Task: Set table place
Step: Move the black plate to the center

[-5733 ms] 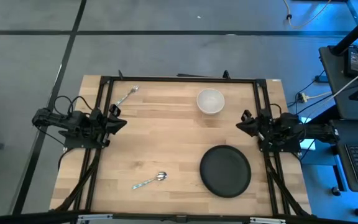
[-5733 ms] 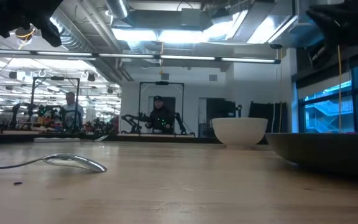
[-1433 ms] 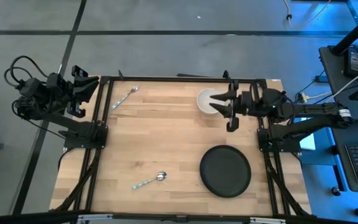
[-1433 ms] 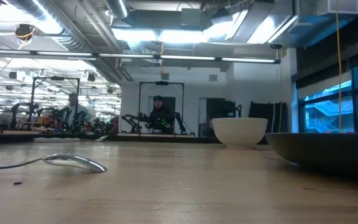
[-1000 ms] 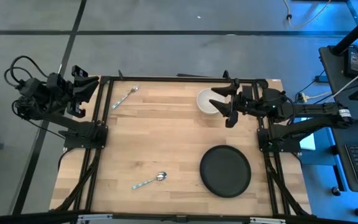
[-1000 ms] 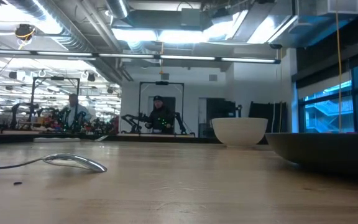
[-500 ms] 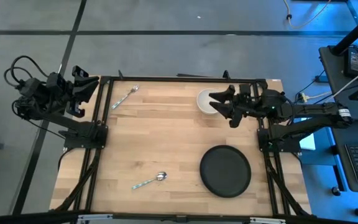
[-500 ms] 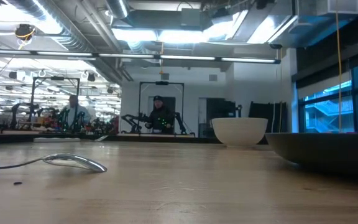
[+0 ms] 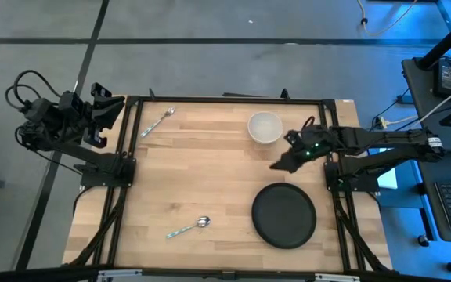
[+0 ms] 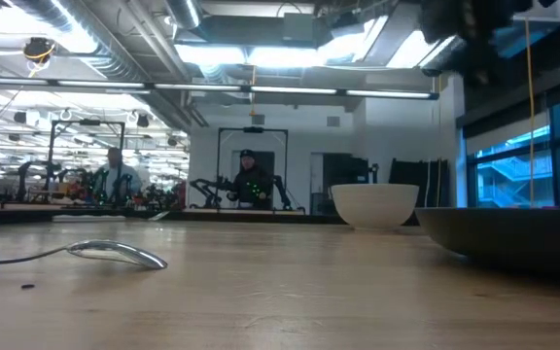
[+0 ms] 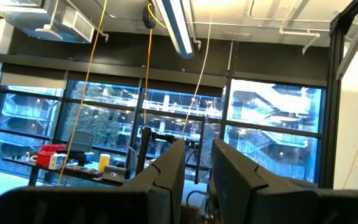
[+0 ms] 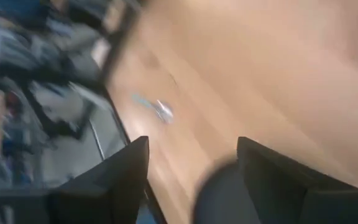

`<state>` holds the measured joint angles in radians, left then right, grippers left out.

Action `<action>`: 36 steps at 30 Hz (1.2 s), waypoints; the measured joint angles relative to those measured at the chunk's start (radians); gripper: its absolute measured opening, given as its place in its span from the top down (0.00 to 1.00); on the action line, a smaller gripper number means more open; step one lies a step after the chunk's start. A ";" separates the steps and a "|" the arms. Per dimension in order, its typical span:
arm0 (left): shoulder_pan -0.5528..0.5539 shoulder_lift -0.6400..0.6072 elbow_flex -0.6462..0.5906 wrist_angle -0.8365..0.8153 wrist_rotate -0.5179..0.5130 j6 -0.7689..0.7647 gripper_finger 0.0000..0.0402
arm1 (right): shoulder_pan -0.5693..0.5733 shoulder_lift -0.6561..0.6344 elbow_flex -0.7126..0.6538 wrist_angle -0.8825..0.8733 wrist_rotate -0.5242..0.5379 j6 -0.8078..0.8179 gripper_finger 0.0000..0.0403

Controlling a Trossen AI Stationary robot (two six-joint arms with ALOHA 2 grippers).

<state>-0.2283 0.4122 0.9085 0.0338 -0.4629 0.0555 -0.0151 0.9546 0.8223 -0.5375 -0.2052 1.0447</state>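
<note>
The pale wood table (image 9: 210,172) holds a white bowl (image 9: 265,127) at the far right, a black plate (image 9: 284,215) at the near right, a spoon (image 9: 189,228) near the front and a fork (image 9: 157,122) at the far left. My right gripper (image 9: 282,162) hangs open and empty above the table, between bowl and plate. Its wrist view (image 12: 192,146) shows the spoon (image 12: 160,109) and a blurred edge of the plate (image 12: 222,190). My left gripper (image 9: 110,100) is raised beyond the table's left edge, its fingers a little apart (image 11: 197,163), holding nothing.
The low view shows the bowl (image 10: 374,205), the plate's rim (image 10: 508,233) and the spoon (image 10: 105,253) resting on the tabletop, with people far off in the room behind. Bare wood lies in the middle and at the near left of the table (image 9: 155,196).
My right gripper has swung from beside the white bowl toward the table's near edge, and has tipped down toward the tabletop between bowl and plate. Its fingers stay apart. The dishes and cutlery have not moved.
</note>
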 joint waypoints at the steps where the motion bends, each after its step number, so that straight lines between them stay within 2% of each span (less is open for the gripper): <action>1: 0.000 0.000 0.000 0.000 0.000 0.000 0.82 | 0.000 0.002 0.000 -0.044 -0.014 -0.012 0.39; 7: 0.000 0.000 0.000 0.000 0.000 0.005 0.82 | -0.001 0.008 0.000 -0.241 -0.076 -0.156 0.39; 14: 0.000 0.000 0.000 -0.005 0.000 0.004 0.82 | 0.000 0.009 0.000 -0.298 -0.067 -0.249 0.39; 21: 0.000 0.000 0.000 -0.008 0.000 0.004 0.82 | 0.000 0.059 -0.004 -0.444 -0.042 -0.375 0.39; 27: 0.000 0.000 0.000 -0.008 0.000 0.004 0.82 | 0.017 0.133 -0.058 -0.437 -0.057 -0.391 0.39; 36: 0.000 0.000 0.000 -0.008 0.000 0.002 0.82 | 0.078 0.264 -0.063 -0.434 -0.050 -0.312 0.39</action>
<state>-0.2283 0.4122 0.9085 0.0257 -0.4629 0.0570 0.0630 1.2183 0.7589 -0.9710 -0.2556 0.7329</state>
